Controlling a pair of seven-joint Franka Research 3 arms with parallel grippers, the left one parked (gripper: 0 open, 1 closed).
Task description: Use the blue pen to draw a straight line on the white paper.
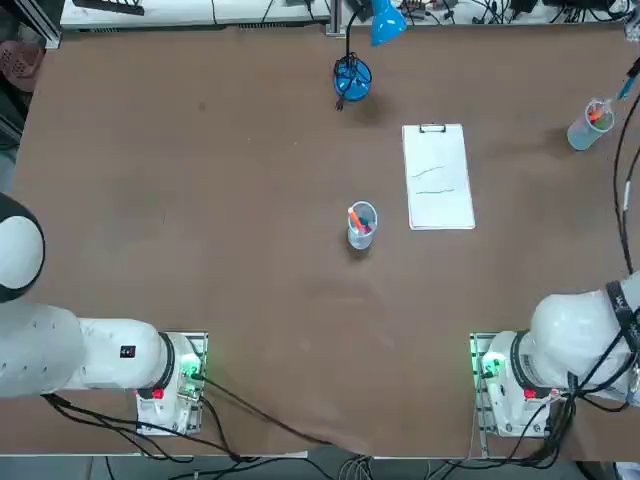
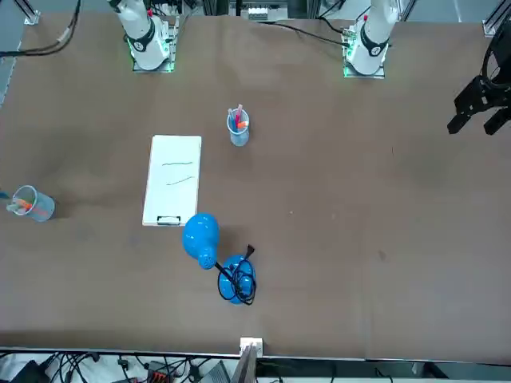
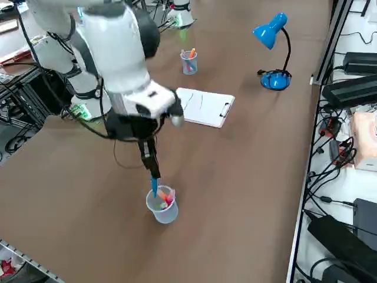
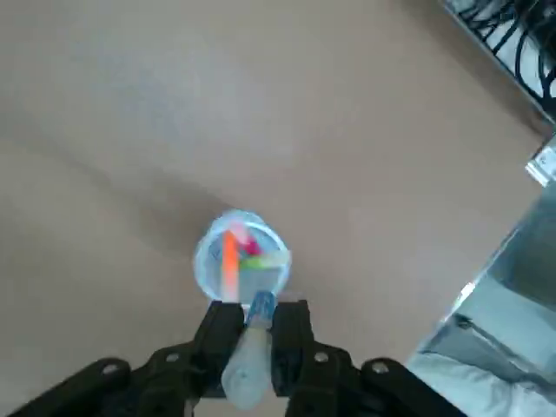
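Observation:
My right gripper (image 3: 151, 167) hangs over the table's right side, shut on the blue pen (image 3: 154, 184), which points straight down. The pen's lower end reaches the rim of a clear cup (image 3: 162, 206) holding orange, pink and green pens. In the wrist view the fingers (image 4: 291, 328) pinch the blue pen (image 4: 259, 306) right beside that cup (image 4: 241, 254). The white paper (image 1: 438, 180) lies flat on its clipboard towards the table's middle, clip at the far end, with two faint lines on it. The white paper (image 3: 200, 106) is well away from the gripper.
A second clear cup of pens (image 1: 361, 225) stands left of the paper. A blue desk lamp (image 1: 352, 78) sits at the far edge. The cup under the gripper (image 1: 590, 125) is near the table's right edge. Cables and equipment line the far side.

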